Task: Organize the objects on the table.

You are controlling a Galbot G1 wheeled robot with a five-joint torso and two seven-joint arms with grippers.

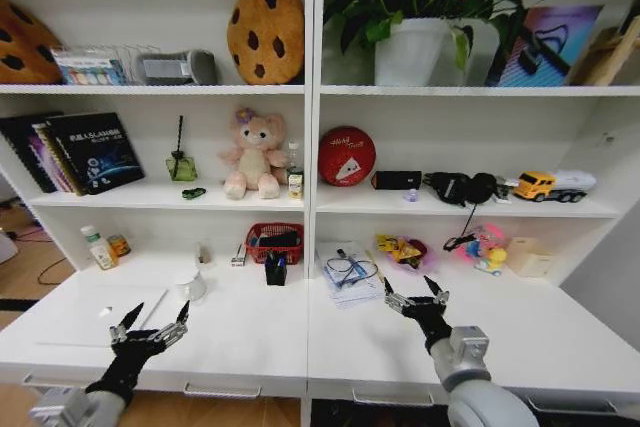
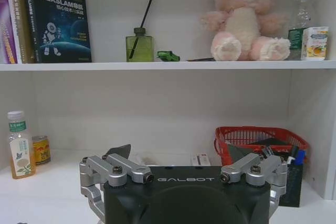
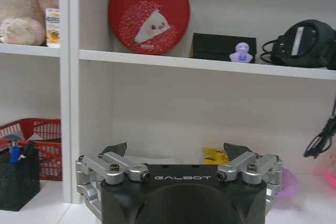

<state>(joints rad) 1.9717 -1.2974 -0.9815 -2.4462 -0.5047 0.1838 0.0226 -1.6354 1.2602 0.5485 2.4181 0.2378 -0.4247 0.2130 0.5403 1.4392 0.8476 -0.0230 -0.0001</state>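
Both grippers hover open and empty over the front of the white table [image 1: 250, 332]. My left gripper [image 1: 152, 321] hangs beside a thin silver laptop [image 1: 85, 313] lying flat at the left. Behind the laptop, by the wall, stand a green-labelled bottle [image 1: 97, 247] [image 2: 20, 145] and a small yellow can [image 1: 120, 245]. My right gripper [image 1: 415, 293] is right of centre, in front of a stack of papers [image 1: 350, 273]. A yellow packet [image 1: 400, 250] [image 3: 216, 156] lies behind it. Markers with blue and black caps [image 3: 14, 149] stick out of a black pen holder [image 1: 275, 269].
A red basket [image 1: 274, 239], a white cup [image 1: 195, 287], a colourful toy [image 1: 485, 247] and a beige box [image 1: 528, 257] stand along the back. The shelf above holds a pink plush bear [image 1: 254, 155], a green diffuser [image 1: 181, 167], a tiny green piece [image 2: 168, 56] and a red tin [image 1: 346, 155].
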